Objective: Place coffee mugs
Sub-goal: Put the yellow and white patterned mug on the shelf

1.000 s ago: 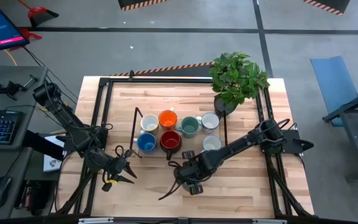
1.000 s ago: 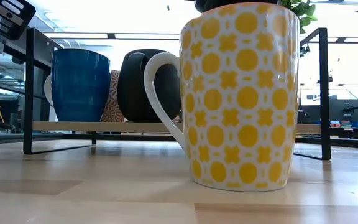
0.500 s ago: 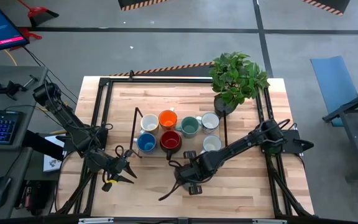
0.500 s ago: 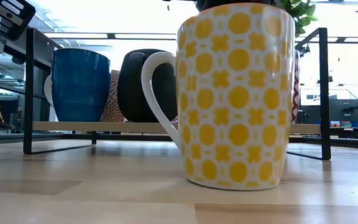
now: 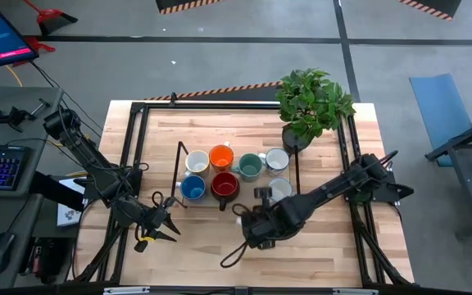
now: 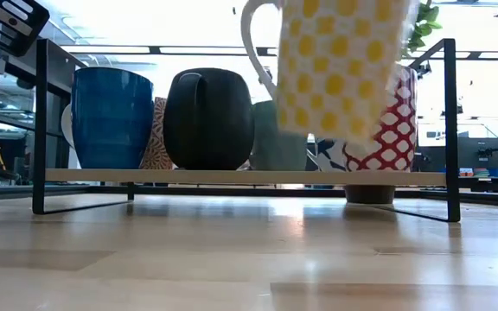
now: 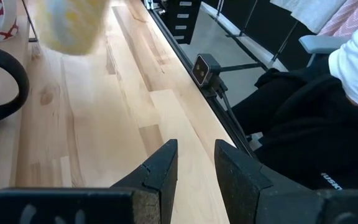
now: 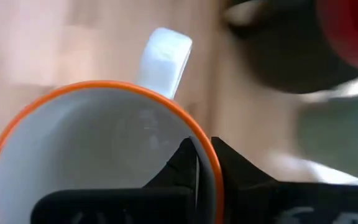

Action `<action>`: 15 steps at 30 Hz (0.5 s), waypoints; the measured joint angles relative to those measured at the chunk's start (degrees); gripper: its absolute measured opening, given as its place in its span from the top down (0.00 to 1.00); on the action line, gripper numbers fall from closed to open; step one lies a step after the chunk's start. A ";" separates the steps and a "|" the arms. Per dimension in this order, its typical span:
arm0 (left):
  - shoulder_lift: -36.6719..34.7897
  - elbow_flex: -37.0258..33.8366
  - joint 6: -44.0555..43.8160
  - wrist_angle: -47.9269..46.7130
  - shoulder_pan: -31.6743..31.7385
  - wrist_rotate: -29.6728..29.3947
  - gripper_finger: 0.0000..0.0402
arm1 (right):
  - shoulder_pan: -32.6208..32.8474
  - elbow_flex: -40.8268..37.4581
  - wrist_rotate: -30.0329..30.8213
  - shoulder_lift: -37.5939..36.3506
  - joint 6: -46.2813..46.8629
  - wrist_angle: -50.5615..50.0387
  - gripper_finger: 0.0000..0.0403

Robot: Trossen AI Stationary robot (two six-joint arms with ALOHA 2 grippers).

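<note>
A white mug with a yellow pattern (image 6: 340,65) hangs in the air in front of the black wire rack (image 6: 232,176). My right gripper (image 5: 259,224) is shut on it. In the right wrist view the mug (image 8: 98,155) shows an orange rim, a white inside and a white handle (image 8: 163,59). Several mugs stand on the rack: blue (image 5: 192,188), red (image 5: 224,186), orange (image 5: 221,156), teal (image 5: 250,167) and white ones. My left gripper (image 5: 161,223) waits open near the table's left front, with nothing between its fingers (image 7: 194,168). My right gripper pinches the mug's rim (image 8: 205,140), on the side a quarter turn from the handle, with one finger (image 8: 182,163) inside the mug and the other (image 8: 227,167) outside. The fingers come from above, pointing down. The mug hangs tilted, clear of the table.
A potted plant (image 5: 314,102) stands at the far right corner behind the rack. A black frame (image 5: 138,131) runs round the table's edge. A person (image 7: 316,118) sits beyond the table's near edge. Bare wood (image 5: 318,246) lies in front of the rack.
My right gripper has shut on the yellow-patterned mug's rim and lifted it off the table. It has moved a little toward the rack and the right edge. The mug, which stood upright on the wood, now hangs tilted in the air.
</note>
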 joint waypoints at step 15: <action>-0.02 0.00 0.18 -0.16 0.02 0.00 0.77 | -4.81 3.52 1.71 -0.29 -3.79 -5.96 1.00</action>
